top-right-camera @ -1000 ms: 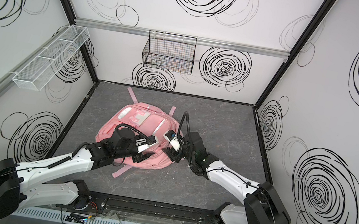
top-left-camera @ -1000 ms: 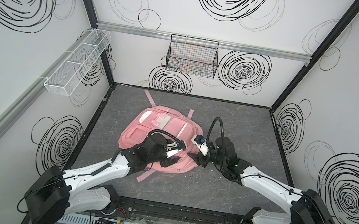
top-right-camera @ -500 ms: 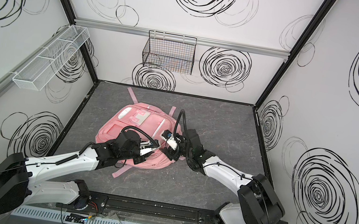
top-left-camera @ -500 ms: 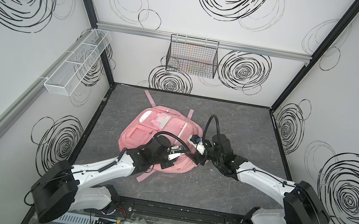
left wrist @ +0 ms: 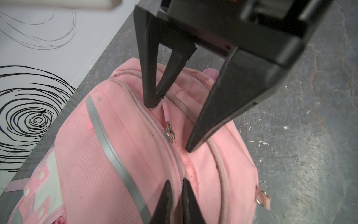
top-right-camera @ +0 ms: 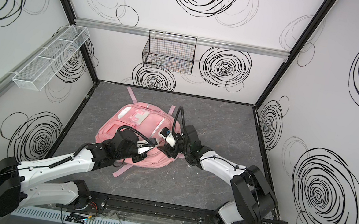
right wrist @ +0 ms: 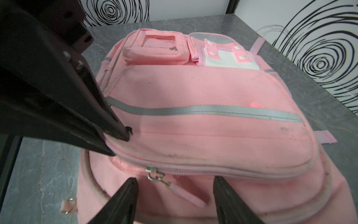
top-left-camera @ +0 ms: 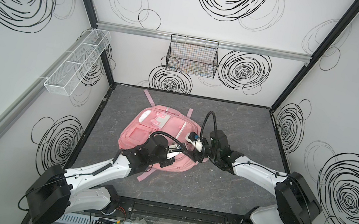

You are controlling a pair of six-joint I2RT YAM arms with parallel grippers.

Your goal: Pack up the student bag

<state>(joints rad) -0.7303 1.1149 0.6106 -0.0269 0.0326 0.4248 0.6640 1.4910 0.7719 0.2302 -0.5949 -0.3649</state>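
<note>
Pinching a fold of soft pink fabric along the zipper seam (left wrist: 175, 155), the left claw (left wrist: 176, 181) is clenched on the student bag (top-left-camera: 171, 126), its black tapered fingers (left wrist: 166, 201) almost meeting. The right claw (right wrist: 175, 178) stands released, straddling the metal slider (right wrist: 154, 173) and its slim pink tab (right wrist: 186, 195). Beyond run a grey reflective strip (right wrist: 203, 110) and a fine mesh panel (right wrist: 193, 87). The bag lies flat in the middle of the grey marbled counter (top-left-camera: 222, 191). A second ago the left claw gaped wide; the bag has not shifted.
</note>
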